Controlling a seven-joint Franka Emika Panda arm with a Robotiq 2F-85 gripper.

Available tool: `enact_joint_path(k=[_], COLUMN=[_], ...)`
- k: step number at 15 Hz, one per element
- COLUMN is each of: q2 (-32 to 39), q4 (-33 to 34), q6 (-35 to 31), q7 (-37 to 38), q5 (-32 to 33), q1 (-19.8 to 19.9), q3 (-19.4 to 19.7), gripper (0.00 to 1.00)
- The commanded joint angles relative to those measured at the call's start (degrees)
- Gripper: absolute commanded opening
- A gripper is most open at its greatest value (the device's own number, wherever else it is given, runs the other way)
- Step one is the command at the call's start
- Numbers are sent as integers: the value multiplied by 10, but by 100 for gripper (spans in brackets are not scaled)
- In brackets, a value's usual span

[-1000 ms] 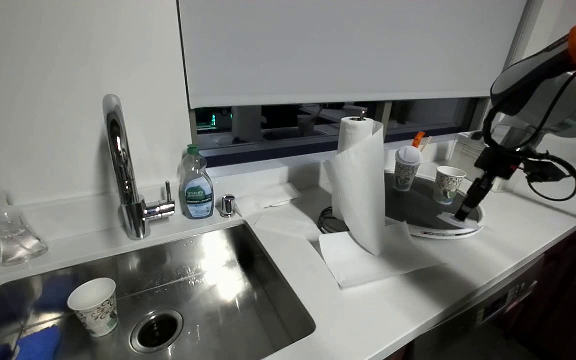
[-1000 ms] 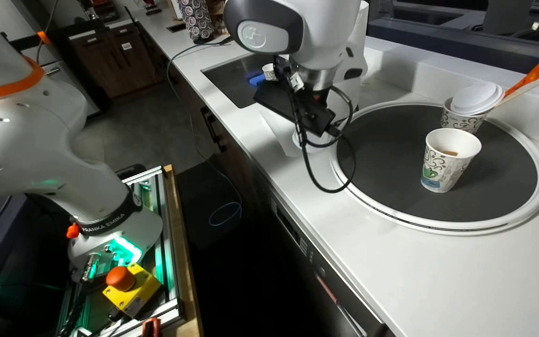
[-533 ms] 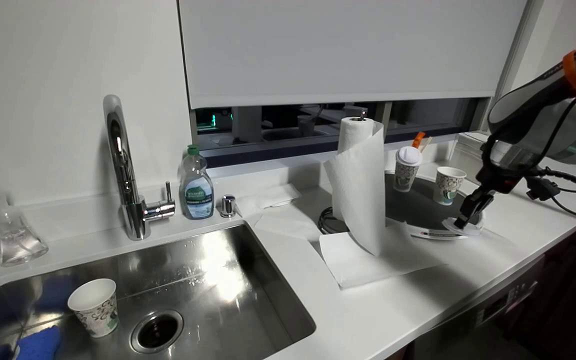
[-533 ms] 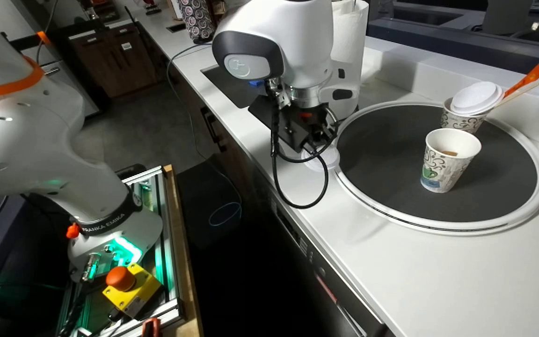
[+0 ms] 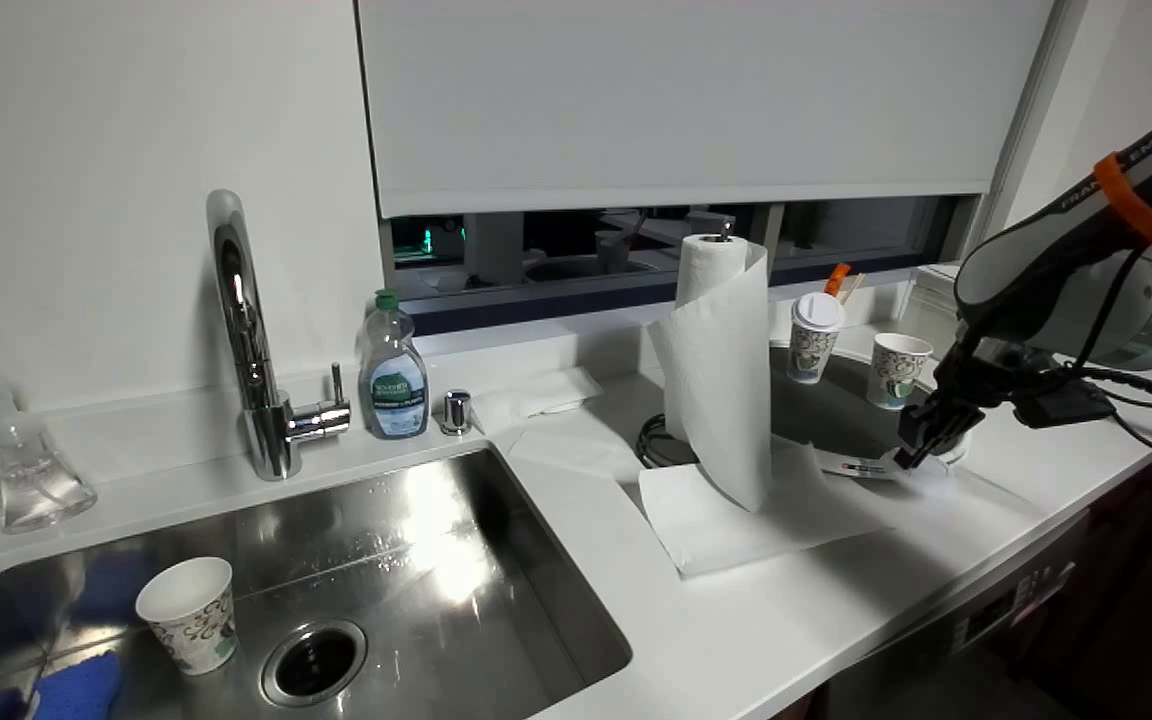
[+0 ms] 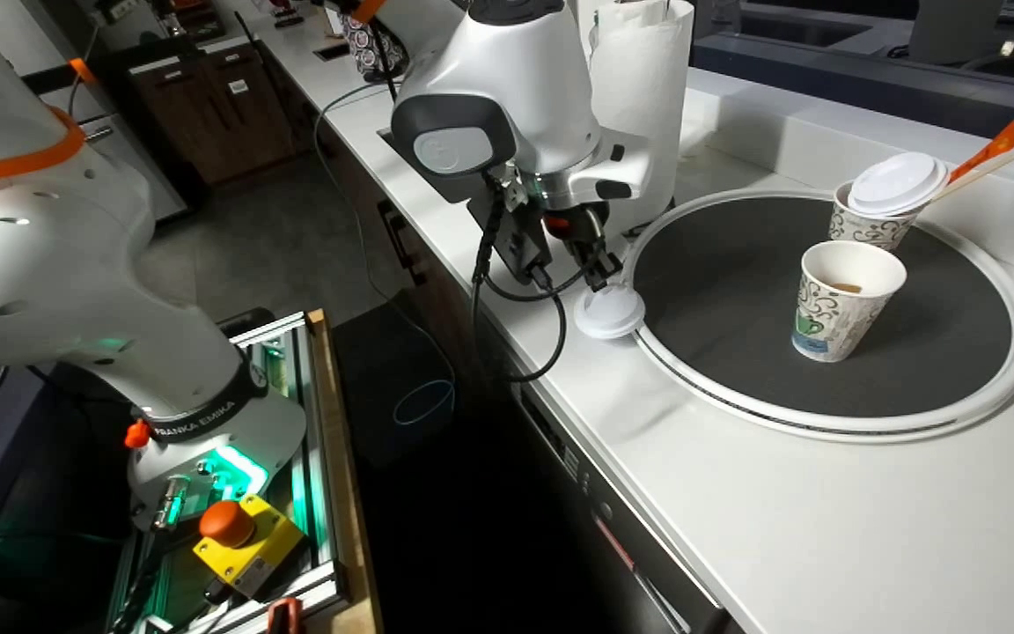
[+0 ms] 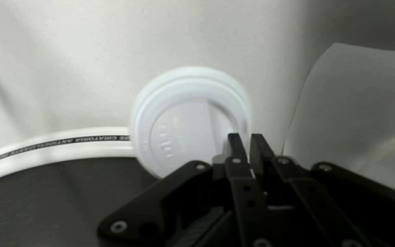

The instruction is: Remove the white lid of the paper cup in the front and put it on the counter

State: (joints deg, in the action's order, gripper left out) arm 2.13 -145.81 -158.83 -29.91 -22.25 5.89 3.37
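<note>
Lid: round white plastic lid (image 7: 187, 127), over the smooth white worktop (image 6: 868, 528), overlapping the white-rimmed dark round tray (image 6: 727, 317) in the wrist view; contact beneath cannot be told.
Fingers: slender black fingers (image 7: 236, 147), nearly together but opening, the lid free below them.
Cup: patterned paper cup (image 6: 833, 321), open-topped, upright on the tray.
Behind cup: second paper cup (image 6: 868, 231), bearing a tilted lid (image 6: 899, 183) and an orange utensil (image 6: 987, 151).
Near lid: loose white sheet (image 5: 756, 540) from an upright paper towel roll (image 5: 721, 370).
Sink: stainless steel basin (image 5: 541, 575), well apart, one further cup (image 5: 191, 625) inside.
Since one second ago: lid and arm lower in both exterior views; tray's cups unmoved.
Arm: white robot arm (image 6: 542, 97), reaching down over the worktop, fingers slanted downward.
</note>
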Motion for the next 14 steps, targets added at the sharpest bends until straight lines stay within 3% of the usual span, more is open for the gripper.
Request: enact_joint_path(k=[1,4,8,11,14], q2=[18,10,-56,-73,-75], q4=[-14,-11,-5,17,27], q6=[-44,-41,-44,-65,-56], q7=[86,96,84,84,75], q5=[53,54,59,86,67], q1=[-5,-4,6,24,22], q3=[1,3,13,29,32], gripper=[47,69,97,100,100])
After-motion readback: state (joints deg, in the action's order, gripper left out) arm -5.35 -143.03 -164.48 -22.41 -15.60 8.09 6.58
